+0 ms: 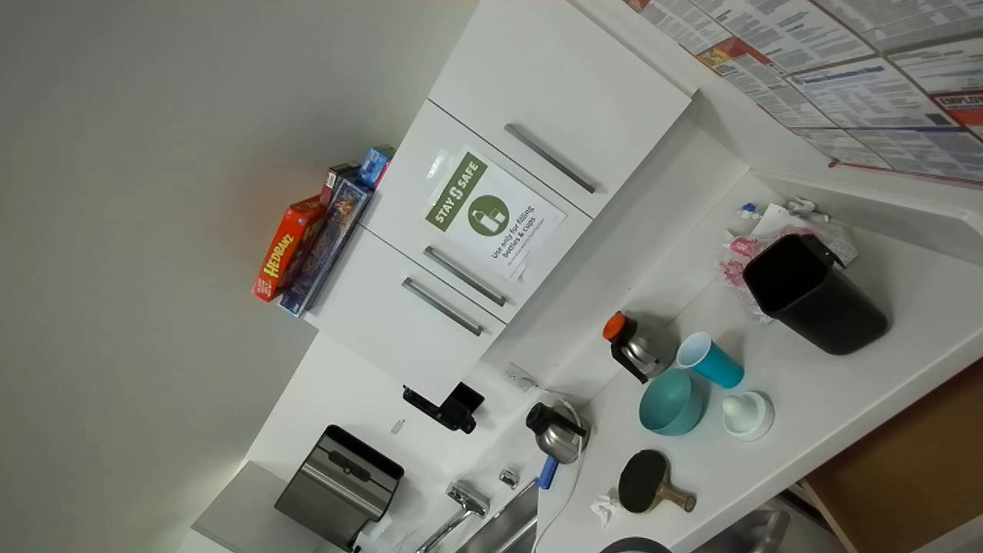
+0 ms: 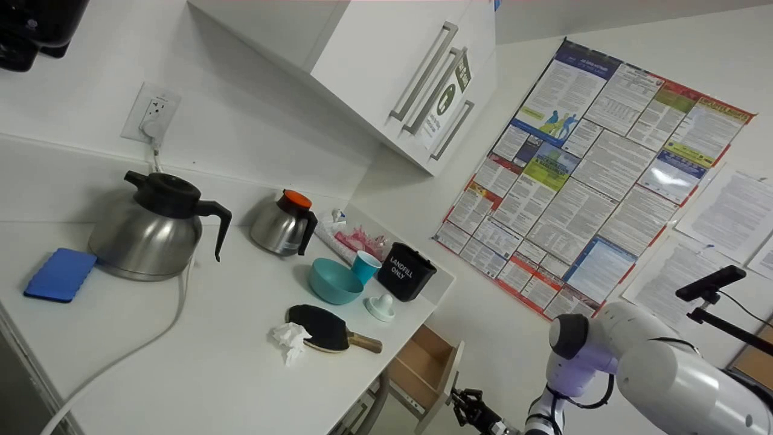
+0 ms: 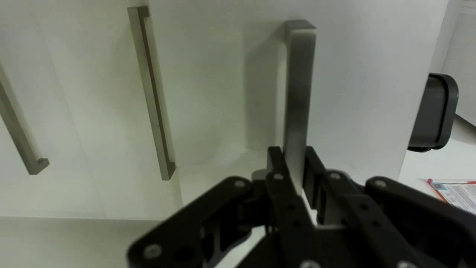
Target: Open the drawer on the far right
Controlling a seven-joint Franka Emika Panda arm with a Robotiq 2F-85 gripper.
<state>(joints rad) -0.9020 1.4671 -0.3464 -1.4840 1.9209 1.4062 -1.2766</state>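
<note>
While the black gripper (image 3: 292,156) has its fingers nearly together, clamped on that squared-off metal handle (image 3: 300,82), the white-fronted drawer (image 2: 426,353) is hanging open, all boxy and tan inside.

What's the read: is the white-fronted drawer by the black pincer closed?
No, the white-fronted drawer stands pulled out from under the white countertop, so we see right into it.
</note>
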